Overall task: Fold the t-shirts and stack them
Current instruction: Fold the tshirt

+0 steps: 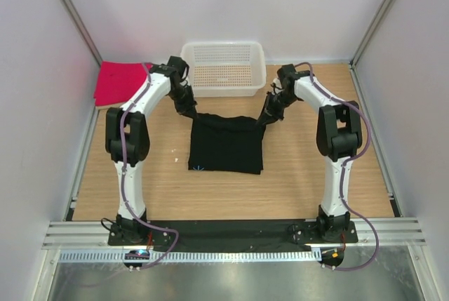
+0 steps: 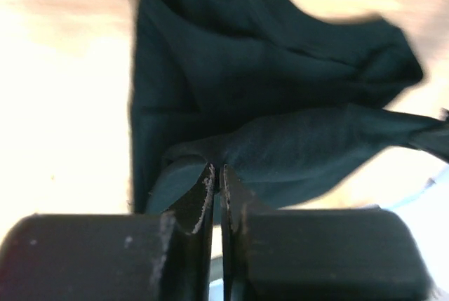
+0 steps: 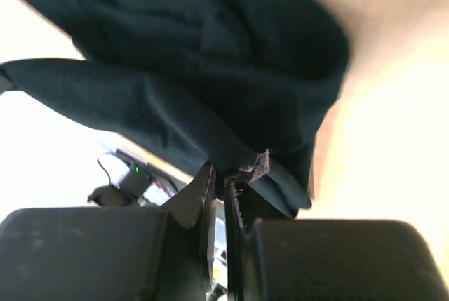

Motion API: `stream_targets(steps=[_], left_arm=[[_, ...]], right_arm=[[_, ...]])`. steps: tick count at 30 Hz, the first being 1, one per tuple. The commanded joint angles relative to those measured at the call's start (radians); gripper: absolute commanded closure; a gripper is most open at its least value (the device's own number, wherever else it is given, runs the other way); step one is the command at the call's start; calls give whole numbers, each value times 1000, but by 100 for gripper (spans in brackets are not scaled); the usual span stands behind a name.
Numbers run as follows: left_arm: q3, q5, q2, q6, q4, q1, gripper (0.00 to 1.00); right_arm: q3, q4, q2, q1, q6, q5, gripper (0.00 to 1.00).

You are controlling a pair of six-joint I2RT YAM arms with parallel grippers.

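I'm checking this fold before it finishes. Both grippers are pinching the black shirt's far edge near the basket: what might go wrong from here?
1. The left gripper and right gripper each pinch only a thin bit of the black t-shirt at their very tips. One corner may slip out and skew the fold.
2. The white basket stands just beyond the held edge, so an arm swinging that way might knock it.

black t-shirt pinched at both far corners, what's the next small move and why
Probably carry both corners evenly toward the near hem, folding it in half: the left fingers and right fingers each pinch a far corner of the black t-shirt, lifted, while the rest lies flat.
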Motion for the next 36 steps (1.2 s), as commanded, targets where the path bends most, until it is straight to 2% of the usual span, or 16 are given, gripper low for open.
stream_targets(steps=[1, 2, 5, 6, 7, 8, 11, 14, 15, 17, 20, 24, 30, 36], left_arm=[[51, -89, 43, 8, 61, 16, 93], [95, -109, 63, 8, 47, 18, 90], [108, -181, 24, 20, 71, 13, 71], [129, -236, 11, 29, 41, 13, 66], [132, -264, -4, 43, 27, 13, 65], [126, -288, -25, 61, 15, 13, 61], [25, -310, -145, 77, 28, 13, 55], [-126, -247, -261, 72, 68, 13, 50], [-162, -160, -292, 74, 67, 12, 50], [-271, -76, -320, 77, 111, -8, 55], [-407, -31, -377, 68, 204, -57, 67], [-507, 26, -365, -7, 291, -125, 74], [-571, -35, -266, -53, 274, -154, 78], [-699, -77, -252, -60, 262, -178, 78]], right_arm=[[80, 87, 44, -37, 37, 39, 85], [89, 91, 53, -40, 39, 55, 80], [156, 61, 68, -46, 11, 128, 64], [181, 36, 70, -48, -2, 174, 54], [235, -20, 70, -45, -19, 209, 51], [262, -54, 70, -46, -56, 242, 43], [283, -119, 24, -45, -102, 305, 39], [166, -96, -74, -17, -102, 265, 39], [124, -84, -103, -5, -98, 250, 39], [-4, -21, -196, 36, -87, 233, 40], [-147, 82, -255, 132, -53, 214, 44], [-204, 119, -228, 237, -47, 240, 48], [-282, 153, -179, 311, -90, 329, 48], [-479, 225, -218, 316, -82, 358, 48]])
